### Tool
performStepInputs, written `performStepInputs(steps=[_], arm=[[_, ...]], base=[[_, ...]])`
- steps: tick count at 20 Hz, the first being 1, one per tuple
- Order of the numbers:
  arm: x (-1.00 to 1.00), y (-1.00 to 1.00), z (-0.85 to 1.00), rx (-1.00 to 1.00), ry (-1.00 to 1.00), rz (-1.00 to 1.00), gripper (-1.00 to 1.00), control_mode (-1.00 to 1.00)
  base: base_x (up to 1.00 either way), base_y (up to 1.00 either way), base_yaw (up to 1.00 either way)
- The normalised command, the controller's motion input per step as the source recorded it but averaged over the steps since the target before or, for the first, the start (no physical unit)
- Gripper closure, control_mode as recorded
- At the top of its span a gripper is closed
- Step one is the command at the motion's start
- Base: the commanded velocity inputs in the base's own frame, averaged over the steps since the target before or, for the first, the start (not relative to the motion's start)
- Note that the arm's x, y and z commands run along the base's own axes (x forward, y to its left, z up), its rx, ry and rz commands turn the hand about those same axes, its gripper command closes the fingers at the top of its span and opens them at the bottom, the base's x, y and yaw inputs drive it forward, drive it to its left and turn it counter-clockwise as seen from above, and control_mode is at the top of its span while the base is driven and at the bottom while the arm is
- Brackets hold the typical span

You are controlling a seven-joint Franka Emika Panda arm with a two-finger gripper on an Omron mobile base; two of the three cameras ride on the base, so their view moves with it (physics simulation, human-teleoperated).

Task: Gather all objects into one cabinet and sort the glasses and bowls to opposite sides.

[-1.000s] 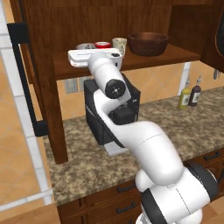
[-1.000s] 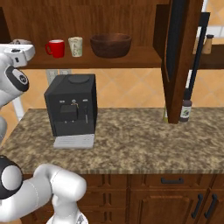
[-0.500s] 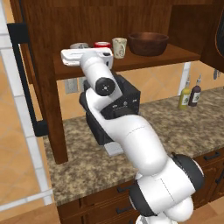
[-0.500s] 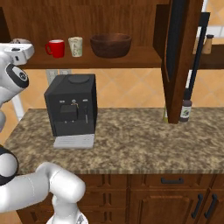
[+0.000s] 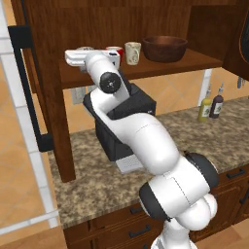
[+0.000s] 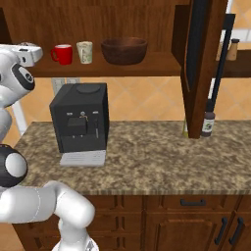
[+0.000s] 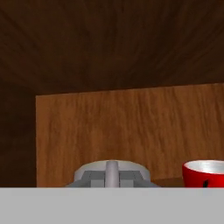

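Grey mug (image 7: pixel 112 174) at hand-view bottom, red cup (image 7: pixel 204 173) beside

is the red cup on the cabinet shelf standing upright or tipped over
Upright. The red cup stands on its base on the shelf, rim up, handle to the side, beside the cream cup.

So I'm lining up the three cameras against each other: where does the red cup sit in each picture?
Left base view: red cup on the cabinet shelf, upper centre, partly behind the white arm, left of the cream cup.
Right base view: upper left on the shelf, again left of the cream cup.
Hand view: bottom right corner, rim only.
Shared landmark: the red cup's shelf board.
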Motion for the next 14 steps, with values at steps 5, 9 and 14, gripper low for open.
performStepInputs(steps=[5,9,14], arm=[[0.42,0.27,-0.03,-0.03,-0.16,0.0,1.0,-1.0],[0.4,0.29,-0.28,-0.04,-0.18,0.0,1.0,-1.0],[0.14,0.19,-0.36,0.0,-0.05,0.0,1.0,-1.0]], base=[[0.0,0.0,0.0],[0.0,0.0,0.0],[0.0,0.0,0.0]])
